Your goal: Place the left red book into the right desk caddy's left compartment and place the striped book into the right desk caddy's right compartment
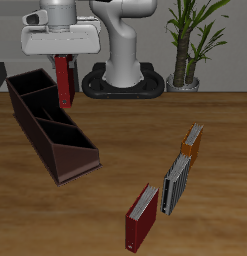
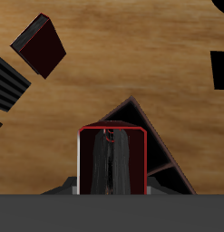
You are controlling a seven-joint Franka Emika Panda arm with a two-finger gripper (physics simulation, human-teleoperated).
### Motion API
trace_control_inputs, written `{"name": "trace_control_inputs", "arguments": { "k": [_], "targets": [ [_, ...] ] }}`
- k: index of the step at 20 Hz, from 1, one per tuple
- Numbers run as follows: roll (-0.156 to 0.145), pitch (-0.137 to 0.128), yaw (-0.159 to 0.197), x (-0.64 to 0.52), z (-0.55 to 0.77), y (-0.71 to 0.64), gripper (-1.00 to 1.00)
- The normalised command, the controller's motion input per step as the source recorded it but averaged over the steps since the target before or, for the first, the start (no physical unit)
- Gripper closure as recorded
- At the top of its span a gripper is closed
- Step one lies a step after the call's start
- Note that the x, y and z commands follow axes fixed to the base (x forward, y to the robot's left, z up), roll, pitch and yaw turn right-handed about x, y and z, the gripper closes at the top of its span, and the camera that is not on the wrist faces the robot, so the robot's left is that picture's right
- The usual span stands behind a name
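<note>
My gripper point(image 1: 62, 66) is shut on the left red book point(image 1: 64, 85), which hangs upright from its top edge. In the wrist view this book point(image 2: 112, 161) fills the space between the fingers, spine outward. It hangs over the far, low-walled end point(image 1: 30, 90) of the desk caddy point(image 1: 40, 135), whose dividers point(image 2: 131, 113) show just beyond the book. The caddy's tall end point(image 1: 77, 160) is nearer the table's front. The striped book point(image 1: 176, 186) stands on edge on the table, far from the gripper, and also appears in the wrist view point(image 2: 9, 82).
A second red book point(image 1: 142, 218) stands near the front edge, beside the striped book; in the wrist view this red book point(image 2: 41, 45) lies beyond the caddy. An orange book point(image 1: 192, 146) stands behind the striped one. The robot base point(image 1: 123, 70) and a potted plant point(image 1: 190, 40) are at the back.
</note>
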Motion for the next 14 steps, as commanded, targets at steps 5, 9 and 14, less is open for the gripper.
{"name": "trace_control_inputs", "arguments": {
  "k": [5,9,14],
  "targets": [
    [-0.032,0.018,-0.018,0.10,-0.18,-0.16,1.00],
    [-0.019,0.014,-0.013,0.05,-0.14,-0.08,1.00],
    [0.009,0.025,-0.028,0.05,-0.22,-0.05,1.00]
  ]
}}
